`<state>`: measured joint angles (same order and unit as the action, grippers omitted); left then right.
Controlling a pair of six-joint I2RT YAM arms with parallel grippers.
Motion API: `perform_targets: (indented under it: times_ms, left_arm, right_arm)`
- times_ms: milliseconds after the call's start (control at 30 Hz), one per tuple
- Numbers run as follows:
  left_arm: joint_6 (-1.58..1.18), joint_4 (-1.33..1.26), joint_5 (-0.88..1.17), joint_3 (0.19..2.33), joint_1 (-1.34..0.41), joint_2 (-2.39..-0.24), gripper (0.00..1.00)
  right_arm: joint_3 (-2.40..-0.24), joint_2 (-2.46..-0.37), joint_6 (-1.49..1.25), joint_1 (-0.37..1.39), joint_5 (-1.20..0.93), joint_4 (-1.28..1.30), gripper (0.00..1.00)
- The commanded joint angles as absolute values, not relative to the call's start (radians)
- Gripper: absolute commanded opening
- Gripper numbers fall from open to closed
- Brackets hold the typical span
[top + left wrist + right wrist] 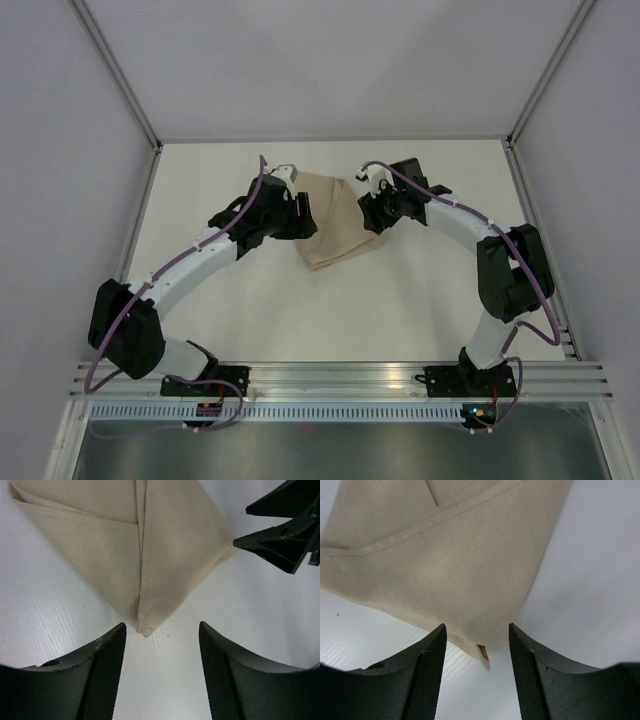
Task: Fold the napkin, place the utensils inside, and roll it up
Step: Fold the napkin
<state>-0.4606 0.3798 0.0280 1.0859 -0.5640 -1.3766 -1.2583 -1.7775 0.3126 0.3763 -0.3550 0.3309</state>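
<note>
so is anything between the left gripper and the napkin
Nothing visible. The left gripper is open well above the napkin's folded corner, with only air between.

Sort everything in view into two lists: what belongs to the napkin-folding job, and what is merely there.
Belongs to the job: napkin, folded; left gripper, open above one corner; right gripper, open above another. No utensils show.

Merely there: table; metal rail at its near edge; enclosure walls.
</note>
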Motion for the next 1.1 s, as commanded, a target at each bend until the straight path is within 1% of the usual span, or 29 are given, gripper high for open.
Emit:
perform_targets:
  times_ms: [0, 233, 400, 500, 600, 700, 767, 1067]
  left_arm:
    - [-0.465, 0.288, 0.04, 1.158, -0.586, -1.478, 0.64]
    - [-0.456, 0.255, 0.006, 1.195, -0.614, -1.653, 0.61]
    - [-0.427, 0.255, 0.005, 1.215, -0.62, -1.755, 0.56]
    - [-0.417, 0.255, 0.005, 1.221, -0.621, -1.801, 0.54]
    - [-0.407, 0.255, 0.005, 1.227, -0.623, -1.839, 0.54]
    - [-0.391, 0.256, -0.037, 1.233, -0.621, -1.864, 0.54]
    - [-0.384, 0.265, -0.044, 1.244, -0.621, -1.879, 0.54]
    - [-0.33, 0.325, -0.06, 1.316, -0.621, -1.962, 0.53]
  right_arm:
    - [-1.236, -1.79, 0.331, 0.373, -0.339, 0.321, 0.59]
    - [-1.319, -1.923, 0.314, 0.35, -0.35, 0.353, 0.58]
    - [-1.325, -1.967, 0.31, 0.344, -0.336, 0.35, 0.52]
    - [-1.316, -1.974, 0.31, 0.337, -0.336, 0.348, 0.51]
    - [-1.312, -1.974, 0.317, 0.33, -0.347, 0.362, 0.45]
    - [-1.302, -1.967, 0.324, 0.328, -0.367, 0.385, 0.45]
    - [-1.302, -1.964, 0.327, 0.328, -0.38, 0.406, 0.43]
    - [-1.301, -1.942, 0.344, 0.328, -0.497, 0.523, 0.41]
